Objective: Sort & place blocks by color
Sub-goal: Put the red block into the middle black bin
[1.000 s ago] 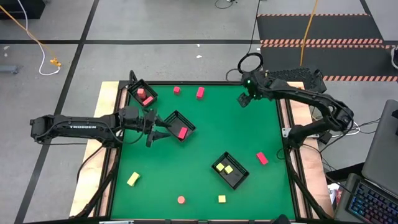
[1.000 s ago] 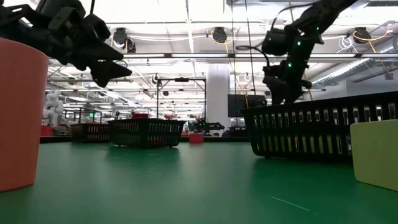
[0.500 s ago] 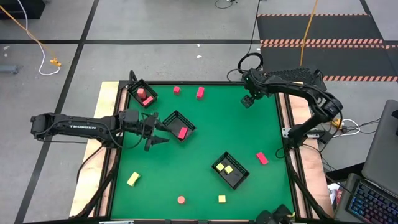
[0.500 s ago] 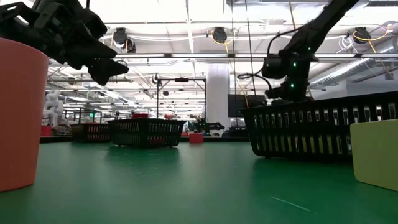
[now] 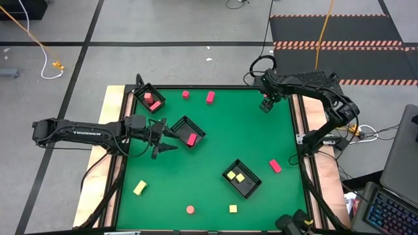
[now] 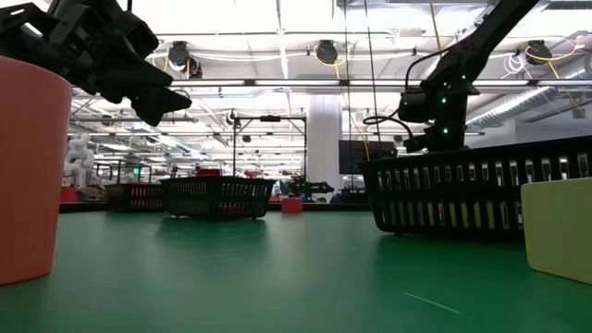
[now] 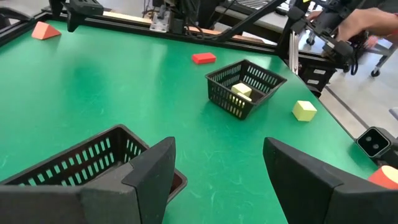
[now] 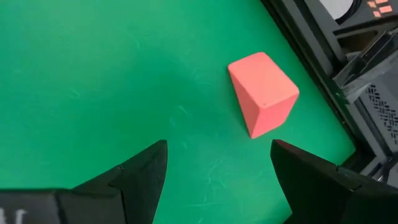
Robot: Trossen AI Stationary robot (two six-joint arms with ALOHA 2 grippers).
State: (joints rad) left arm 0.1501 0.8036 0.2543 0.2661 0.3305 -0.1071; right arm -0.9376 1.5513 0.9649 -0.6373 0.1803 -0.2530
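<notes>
Red and yellow blocks lie scattered on the green table. My right gripper (image 5: 266, 104) (image 8: 217, 162) stands open near the far right corner, pointing steeply down. Just ahead of its fingers a red block (image 8: 263, 93) rests on the table beside the edge frame, untouched. My left gripper (image 5: 168, 138) (image 7: 217, 155) hovers open and nearly level beside a black tray (image 5: 185, 124) that holds a red block (image 5: 191, 138). Another tray (image 5: 248, 186) holds two yellow blocks (image 5: 236, 176), and a far-left tray (image 5: 142, 93) holds red blocks (image 5: 151, 101).
Loose red blocks lie at the far edge (image 5: 185, 94) (image 5: 210, 97) and at the right (image 5: 275, 166). A round red one (image 5: 190, 209) and yellow blocks (image 5: 140, 188) (image 5: 233, 209) lie near the front. The table's black frame (image 8: 311, 37) runs close beside my right gripper.
My right gripper has gone toward the table's right edge and down, rolling about its own axis, and stays open. The blocks and trays have not moved.
</notes>
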